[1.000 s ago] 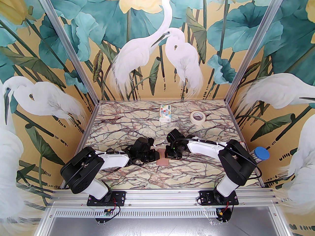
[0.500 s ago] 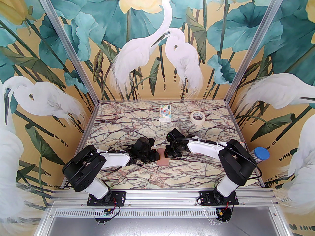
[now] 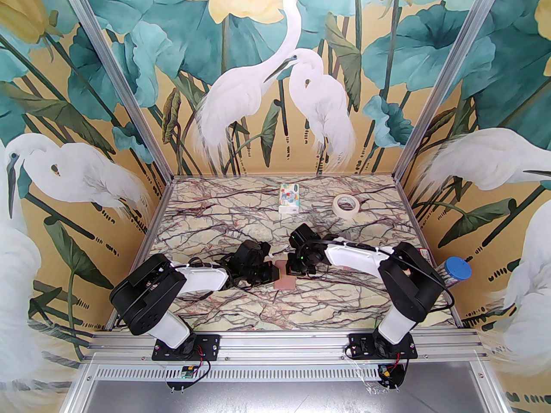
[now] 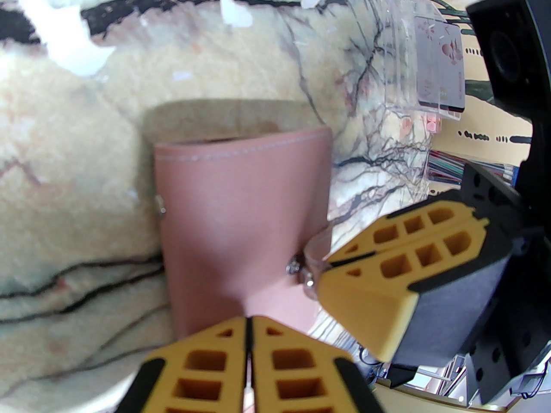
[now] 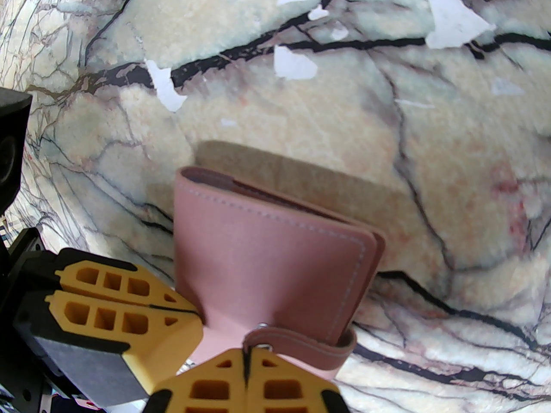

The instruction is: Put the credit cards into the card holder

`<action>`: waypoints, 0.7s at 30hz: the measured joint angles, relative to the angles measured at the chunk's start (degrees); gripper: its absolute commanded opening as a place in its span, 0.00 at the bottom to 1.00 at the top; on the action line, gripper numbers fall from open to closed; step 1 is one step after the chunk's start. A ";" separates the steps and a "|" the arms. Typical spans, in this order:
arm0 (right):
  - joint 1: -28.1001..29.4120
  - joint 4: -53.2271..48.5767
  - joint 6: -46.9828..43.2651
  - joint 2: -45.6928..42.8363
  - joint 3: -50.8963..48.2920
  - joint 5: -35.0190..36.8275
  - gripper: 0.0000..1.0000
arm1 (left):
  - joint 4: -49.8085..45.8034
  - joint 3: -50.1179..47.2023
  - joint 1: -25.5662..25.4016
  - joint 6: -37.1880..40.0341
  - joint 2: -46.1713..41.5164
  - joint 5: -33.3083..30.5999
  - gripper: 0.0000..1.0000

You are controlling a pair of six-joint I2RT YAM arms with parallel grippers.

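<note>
Card holder [image 5: 267,265]: folded shut, held just above the table [image 5: 301,114] between both arms.
Left gripper [image 4: 249,321]: jaws clamped on its body edge; hold firm.
Right gripper [image 5: 246,353]: jaws pinched together on the snap strap [image 5: 301,346]; peel it away steadily, without twisting.
Cards [image 4: 440,71]: well apart, in a clear box [image 4: 400,37].

A tissue pack [image 3: 289,197] and, to its right, a tape roll [image 3: 346,206] were seen near the far edge of the marble-patterned table [image 3: 241,312].

Between left pincer [image 3: 271,272] and right pincer [image 3: 294,270], card holder [image 3: 284,280] just above table [image 3: 206,226], tissue pack [image 3: 289,197], tape roll [image 3: 346,206] behind.
</note>
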 measured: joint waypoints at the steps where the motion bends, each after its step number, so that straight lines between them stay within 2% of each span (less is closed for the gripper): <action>1: 0.00 0.00 0.02 0.13 0.07 -0.04 0.00 | 0.00 0.00 0.00 0.00 0.00 0.00 0.09; 21: 0.00 -1.66 0.02 2.49 1.97 -1.29 0.00 | 0.00 0.00 0.00 0.00 0.00 0.00 0.09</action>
